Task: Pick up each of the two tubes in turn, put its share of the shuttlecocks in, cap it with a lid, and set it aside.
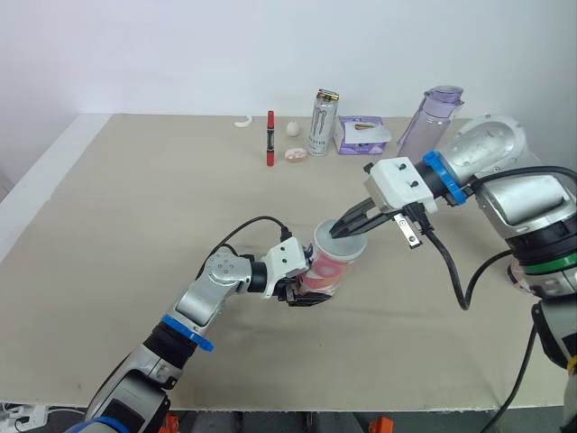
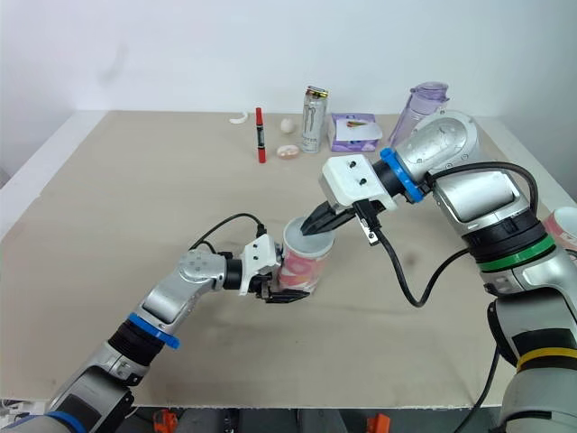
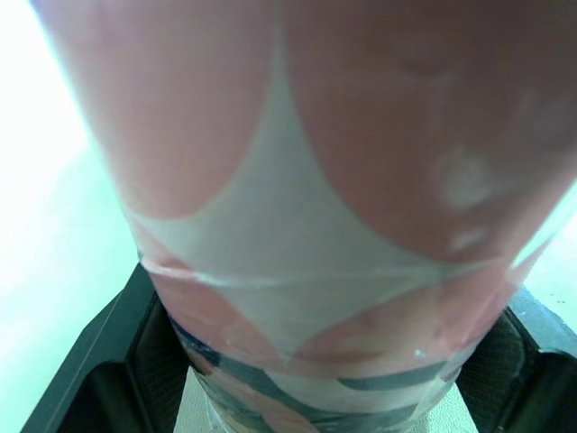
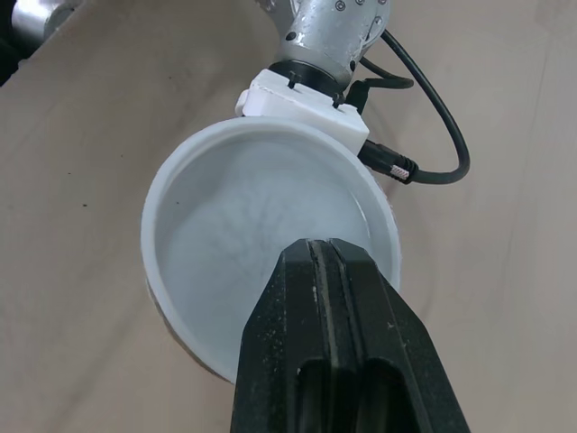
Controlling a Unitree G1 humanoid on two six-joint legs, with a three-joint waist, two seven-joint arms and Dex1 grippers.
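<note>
Left pincer (image 1: 308,290) clamps the pink-and-white tube (image 1: 332,269); right pincer (image 1: 337,232), closed together, sits at its white rim.

Wide beige counter (image 1: 135,225) before me, along its far edge a small white curved scrap (image 1: 242,123), a red and black marker pen (image 1: 270,137), a little white ball (image 1: 294,127), a pale pink round piece (image 1: 296,154), a tall silver drink can (image 1: 323,123), a flat purple packet (image 1: 363,134), a clear lilac plastic water bottle (image 1: 430,122)

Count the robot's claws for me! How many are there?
2. The left claw is shut around the pink-and-white tube, gripping it low on its side. The right claw is shut tight and pokes at the tube's top end from the robot's right.
</note>
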